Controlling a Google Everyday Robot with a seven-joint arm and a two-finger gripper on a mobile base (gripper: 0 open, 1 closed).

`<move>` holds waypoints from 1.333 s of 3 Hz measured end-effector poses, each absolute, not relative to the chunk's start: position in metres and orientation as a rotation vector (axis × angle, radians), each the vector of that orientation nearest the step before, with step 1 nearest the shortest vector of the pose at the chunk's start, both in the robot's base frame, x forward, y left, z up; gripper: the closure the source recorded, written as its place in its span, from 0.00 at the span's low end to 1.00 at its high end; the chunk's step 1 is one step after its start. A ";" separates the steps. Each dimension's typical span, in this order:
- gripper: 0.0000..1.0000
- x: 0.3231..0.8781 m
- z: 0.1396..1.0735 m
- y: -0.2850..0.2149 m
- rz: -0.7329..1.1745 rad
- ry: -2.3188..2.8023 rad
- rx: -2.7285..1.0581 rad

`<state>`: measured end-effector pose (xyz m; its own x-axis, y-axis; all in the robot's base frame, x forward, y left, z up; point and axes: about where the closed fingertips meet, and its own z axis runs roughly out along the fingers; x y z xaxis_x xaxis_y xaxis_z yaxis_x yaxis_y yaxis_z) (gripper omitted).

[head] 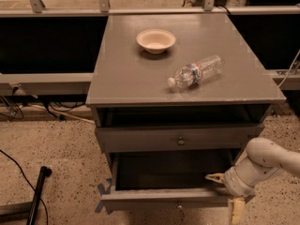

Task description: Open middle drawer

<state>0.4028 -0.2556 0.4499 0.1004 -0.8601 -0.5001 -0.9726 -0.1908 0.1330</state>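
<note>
A: Where is the gripper [224, 197]?

B: Low on the right, at the right end of the middle drawer. Its white arm [269, 157] comes in from the right edge.

A: And the hand itself?

B: Spread wide. The 2 tan fingers [214, 177] straddle the drawer's front board, 1 pointing left over the dark inside and 1 hanging down on the near side of the board.

A: So how does the drawer stand?

B: Pulled out toward the near side, with its dark interior open to view from above. It sits under the upper drawer [140, 138], whose small round knob [180, 141] is at the centre of its front. That front stands a little out from the cabinet, with a dark gap above it.

A: What is on the cabinet top [126, 74]?

B: 1 pale bowl [156, 40] toward the far side, upright, and 1 clear water bottle [196, 72] lying on its side nearer the right, cap pointing left and near. They are apart.

A: Anything on the speckled floor [56, 144]?

B: A black pole [37, 193] at the near left, and a thin cable [14, 165] beside it.
</note>
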 end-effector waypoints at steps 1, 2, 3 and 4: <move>0.00 0.403 0.447 -0.257 0.727 1.833 -2.131; 0.00 0.399 0.427 -0.265 0.707 1.877 -2.114; 0.00 0.400 0.408 -0.266 0.664 1.902 -2.133; 0.09 0.402 0.396 -0.265 0.630 1.909 -2.154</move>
